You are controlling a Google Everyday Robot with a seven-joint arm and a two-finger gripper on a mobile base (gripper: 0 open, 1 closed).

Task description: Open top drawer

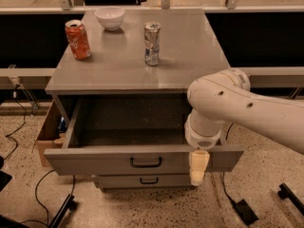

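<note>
Currently the end effector (pixel 199 167) is hanging, pointing downward, before the right end of the top drawer (pixel 95 161); whether it is spread or pressed together cannot be told. That drawer is standing pulled out beneath the bench (pixel 190 56), which is carrying a red can (pixel 78 40), a silver can (pixel 152 43) and a white bowl (pixel 109 18).

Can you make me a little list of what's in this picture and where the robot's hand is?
Top drawer: wide grey metal drawer, pulled out, speckled grey inside showing
Handle: small black loop, middle of drawer front
Robot hand: cream-coloured gripper, in front of the drawer's right end, pointing down
On grey cabinet top: red soda can, silver can, white bowl
Below: narrower grey drawer
</note>
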